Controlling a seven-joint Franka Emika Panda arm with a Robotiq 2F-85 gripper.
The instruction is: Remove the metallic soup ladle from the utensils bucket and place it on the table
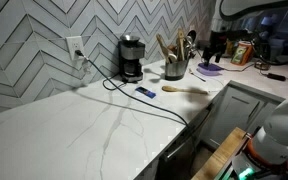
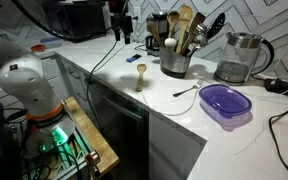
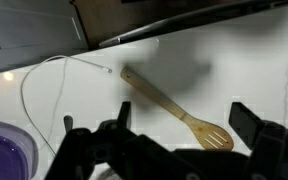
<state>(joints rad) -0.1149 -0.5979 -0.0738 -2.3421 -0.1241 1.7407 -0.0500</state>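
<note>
The grey utensils bucket (image 1: 175,69) stands on the white marble table (image 1: 84,125) next to the black coffee maker, and it holds several wooden utensils (image 2: 187,25). It also shows in an exterior view (image 2: 174,63). A thin silver utensil lies flat on the table in front of the bucket. In the wrist view a white cable shows as a thin curved line (image 3: 59,62). My gripper (image 3: 183,116) is open and empty, raised above the table over a wooden slotted spoon (image 3: 174,106). It shows in both exterior views (image 1: 217,44) (image 2: 117,27).
Black coffee maker (image 1: 131,57) with a cable trailing over the counter. Purple bowl (image 2: 225,102) near the table edge. Glass kettle (image 2: 239,57) behind it. A small blue item (image 1: 145,92) lies by the wooden spoon (image 1: 185,89). Bottles stand at the back (image 1: 243,52).
</note>
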